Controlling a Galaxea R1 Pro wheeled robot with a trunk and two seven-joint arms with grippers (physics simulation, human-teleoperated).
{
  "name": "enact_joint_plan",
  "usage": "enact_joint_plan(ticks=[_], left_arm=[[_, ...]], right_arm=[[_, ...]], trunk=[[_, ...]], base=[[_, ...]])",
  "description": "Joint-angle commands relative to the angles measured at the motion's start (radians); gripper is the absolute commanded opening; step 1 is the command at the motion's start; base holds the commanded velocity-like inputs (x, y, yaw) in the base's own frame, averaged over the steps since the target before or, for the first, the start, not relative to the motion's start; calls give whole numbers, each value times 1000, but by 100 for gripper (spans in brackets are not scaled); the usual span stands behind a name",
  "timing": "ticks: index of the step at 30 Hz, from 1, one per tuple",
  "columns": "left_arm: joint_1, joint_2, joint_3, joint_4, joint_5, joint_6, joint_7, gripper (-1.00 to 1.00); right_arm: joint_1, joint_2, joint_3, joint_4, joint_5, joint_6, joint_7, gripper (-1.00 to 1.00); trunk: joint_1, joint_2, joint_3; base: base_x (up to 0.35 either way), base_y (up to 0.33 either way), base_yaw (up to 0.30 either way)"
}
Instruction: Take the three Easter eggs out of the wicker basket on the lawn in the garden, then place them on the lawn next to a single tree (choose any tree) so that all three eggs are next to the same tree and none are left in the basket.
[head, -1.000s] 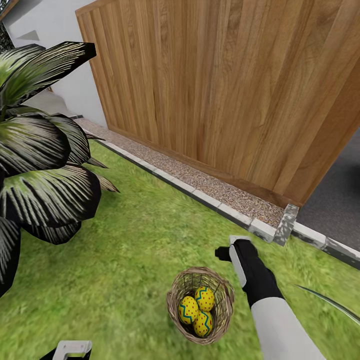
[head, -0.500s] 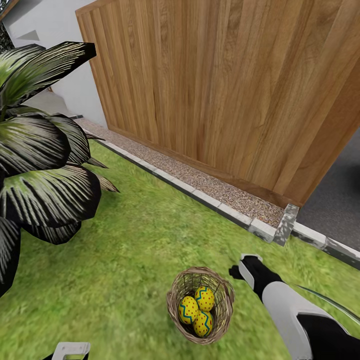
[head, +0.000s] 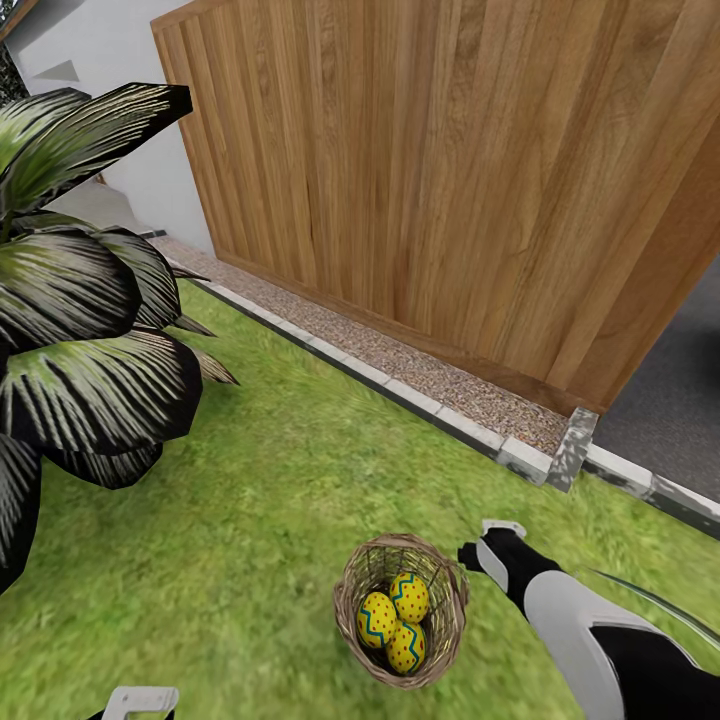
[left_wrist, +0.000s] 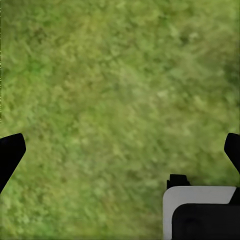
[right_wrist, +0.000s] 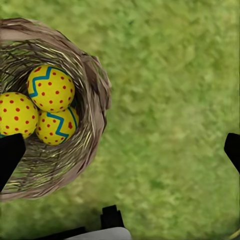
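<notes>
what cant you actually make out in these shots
- Left gripper: head view's bottom edge cuts it off; the left wrist view catches just dark fingertips at the frame sides.
- Right gripper: same in the right wrist view.
- Wicker basket: cropped by the right wrist frame edge.
- Easter eggs: undersides hidden, nested together.

No text, label or number can be read anywhere.
</notes>
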Motion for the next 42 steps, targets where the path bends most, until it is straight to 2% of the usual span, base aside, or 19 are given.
enact_joint_plan(ticks=[1, 5, 9, 12, 13, 16, 19, 25, 33, 42], left_arm=[[0, 1, -1, -2, 5, 5, 6, 100], [1, 1, -2, -1, 5, 4, 8, 100], [1, 2, -2, 1, 4, 3, 10, 100], [1, 2, 22, 2, 5, 2, 9, 100], [0, 1, 46, 3, 5, 2, 7, 100], [-1, 0, 81, 3, 5, 1, 0, 100], [-1, 0, 96, 4, 3, 1, -6, 100], [-2, -1, 104, 12, 1, -4, -9, 100], [-3, -1, 106, 59, 1, -34, -8, 100], [-3, -1, 107, 66, -1, -38, -8, 100]], right_arm=[[0, 2, -8, -1, -4, 1, -5, 100], [0, 2, -8, 3, -5, -23, -2, 100], [0, 4, -7, 6, -5, -41, 1, 100], [0, 5, -6, 6, -4, -46, 3, 100], [0, 5, -6, 6, -4, -48, 3, 100], [0, 4, -5, 6, -3, -49, 4, 100], [0, 3, -3, 6, -3, -50, 4, 100], [0, 0, -1, 5, -3, -52, 5, 100], [0, -1, 0, 10, -3, -136, 6, 100], [0, -1, 2, 12, -2, -155, 8, 100]], trunk=[[0, -1, -1], [0, -1, -1], [16, -29, -14], [27, -50, -23], [31, -57, -26], [43, -78, -36], [54, -99, -45], [77, -141, -64], [108, -197, -89], [142, -260, -117]], base=[[0, 0, 0], [0, 0, 0], [0, 0, 0], [0, 0, 0], [0, 0, 0], [0, 0, 0], [0, 0, 0], [0, 0, 0], [0, 0, 0], [0, 0, 0]])
